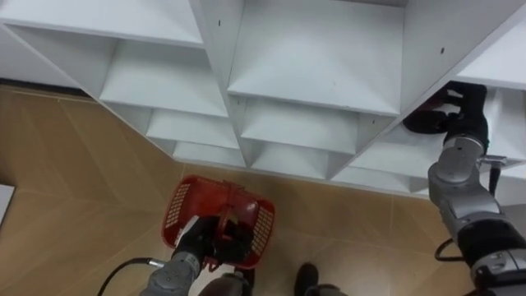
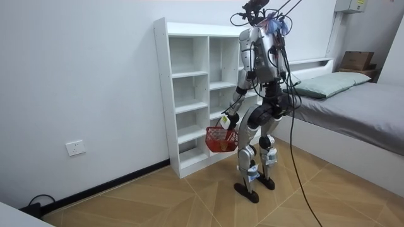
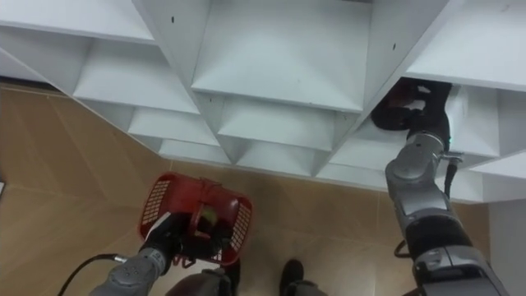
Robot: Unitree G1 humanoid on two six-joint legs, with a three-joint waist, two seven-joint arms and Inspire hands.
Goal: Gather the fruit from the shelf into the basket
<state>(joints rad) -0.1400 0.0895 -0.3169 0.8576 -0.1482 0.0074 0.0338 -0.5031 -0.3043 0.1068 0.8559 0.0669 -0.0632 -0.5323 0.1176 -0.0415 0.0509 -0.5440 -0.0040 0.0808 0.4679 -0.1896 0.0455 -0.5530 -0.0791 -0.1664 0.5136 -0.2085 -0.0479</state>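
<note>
Closet (image 2: pixel 189 94) of white open compartments straight ahead, flat against a pale wall (image 2: pixel 82 75). Stands upright close in front of it on the wooden floor (image 1: pixel 74 156), with a bed (image 2: pixel 353 107) off at the room view's right.

Carries a red basket (image 1: pixel 179 210) low on the left side, out in front of the bottom shelves and clear of the floor. Grips it with the left hand (image 1: pixel 196 240), fingers curled tight round the handle across the top. Shows a yellowish lump (image 3: pixel 205 216) down inside the mesh walls, perhaps a fruit, half hidden by the handle and the hand.

Holds the right arm raised and stretched forward, the right hand (image 1: pixel 450 107) inside a compartment in the closet's right-hand column, the wrist about level with that compartment's front edge. Looks dark against the shade in there. Is partly open, but impossible to tell whether closing or clamped on anything. Hints at a faint reddish patch just beside the hand, too dim to name.
</note>
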